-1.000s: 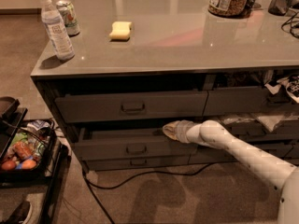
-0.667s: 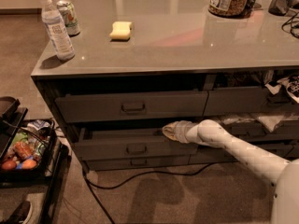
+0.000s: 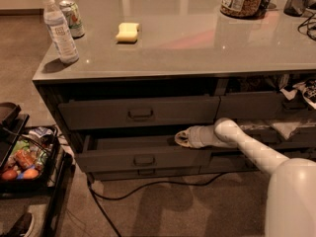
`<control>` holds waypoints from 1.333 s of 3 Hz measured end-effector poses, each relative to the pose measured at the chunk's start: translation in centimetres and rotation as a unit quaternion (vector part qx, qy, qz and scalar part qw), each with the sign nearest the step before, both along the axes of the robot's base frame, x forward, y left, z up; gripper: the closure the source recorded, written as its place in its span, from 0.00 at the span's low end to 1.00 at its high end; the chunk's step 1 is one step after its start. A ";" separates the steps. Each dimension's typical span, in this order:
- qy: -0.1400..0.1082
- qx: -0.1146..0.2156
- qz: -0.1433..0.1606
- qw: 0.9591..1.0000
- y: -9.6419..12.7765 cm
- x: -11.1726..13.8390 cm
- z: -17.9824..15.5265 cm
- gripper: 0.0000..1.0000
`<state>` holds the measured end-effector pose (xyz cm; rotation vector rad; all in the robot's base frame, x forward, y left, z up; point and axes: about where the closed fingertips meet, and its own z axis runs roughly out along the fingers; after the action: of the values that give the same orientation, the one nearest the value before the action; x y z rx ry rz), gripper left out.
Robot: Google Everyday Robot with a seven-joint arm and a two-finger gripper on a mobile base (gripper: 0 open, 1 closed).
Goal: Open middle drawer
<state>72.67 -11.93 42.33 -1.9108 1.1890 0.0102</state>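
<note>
One grey counter [image 3: 197,48] tops the drawers. Middle drawer [image 3: 113,159], under the upper drawer [image 3: 98,115], stands partly out. Gripper [image 3: 181,138] sits over its front's top edge, twd the right end; it's shut.

The middle drawer [image 3: 113,159] stands partly open, leaving a long gap between its front and the top drawer [image 3: 140,113] above. The claw [image 3: 180,138] sits in that gap towards its right end. The white arm [image 3: 249,149] reaches in from the lower right and blocks that side. The left stretch of the gap is free.

Bare floor lies before the drawers, crossed by a dark cable [image 3: 148,185]. A cart [image 3: 59,174] of snacks crowds the left corner.

On the table [image 3: 197,43], a bottle [image 3: 58,31], can [image 3: 72,18] and sponge [image 3: 128,32] occupy the left; the middle is open.
</note>
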 end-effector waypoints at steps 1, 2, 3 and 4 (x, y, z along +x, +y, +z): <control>0.044 0.017 0.004 0.999 -0.6 -0.5 0.4 1.00; 0.058 0.006 0.009 0.998 -0.8 -0.9 1.1 1.00; 0.062 -0.012 0.014 0.998 -0.8 -1.6 1.8 1.00; 0.067 -0.039 0.020 0.997 -0.5 -2.4 1.8 1.00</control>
<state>70.31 -12.47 44.12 -2.0288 1.2554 0.1167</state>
